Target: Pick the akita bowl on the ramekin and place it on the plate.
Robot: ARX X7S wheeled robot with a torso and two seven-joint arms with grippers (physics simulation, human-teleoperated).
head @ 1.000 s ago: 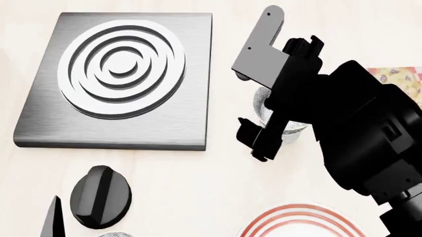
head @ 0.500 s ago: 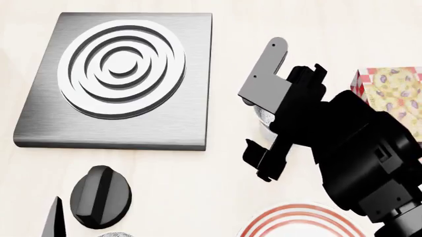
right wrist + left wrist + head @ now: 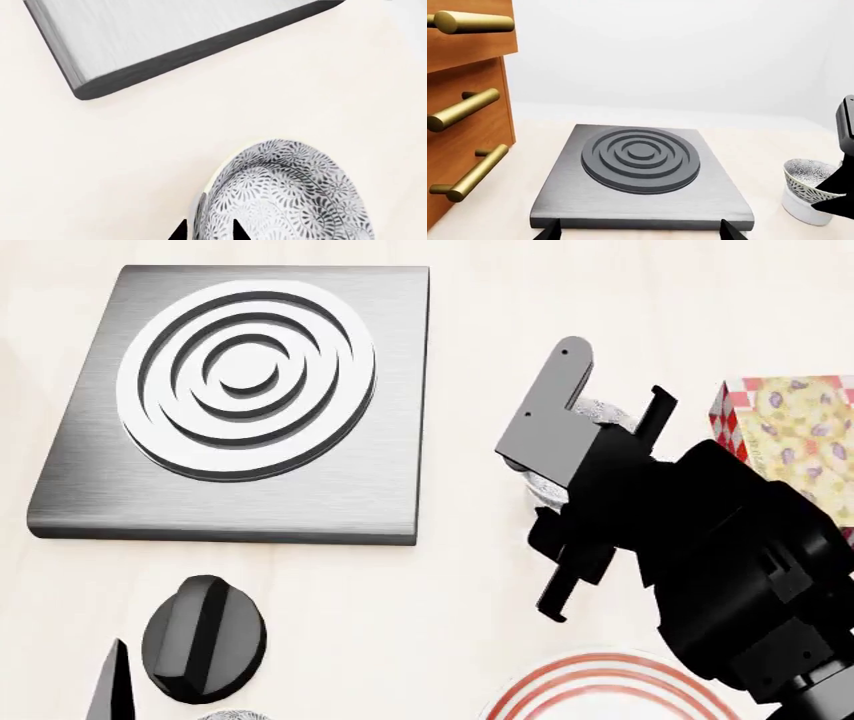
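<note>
Jaws astride rim — one akita bowl (image 3: 293,195)

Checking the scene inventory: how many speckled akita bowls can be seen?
2: one akita bowl sits on the ramekin under the right gripper; a second bowl barely shows at the head view's bottom edge.

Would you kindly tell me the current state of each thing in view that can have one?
akita bowl: seated on the ramekin, apparently tilted; not yet on the plate.
ramekin: upright, bearing the bowl.
plate: flat on the counter, only partly in view.
right claw: tips astride the bowl's rim; whether it grips cannot be told.
left claw: open, holding nothing.
drawers: top one open, the lower ones shut.
</note>
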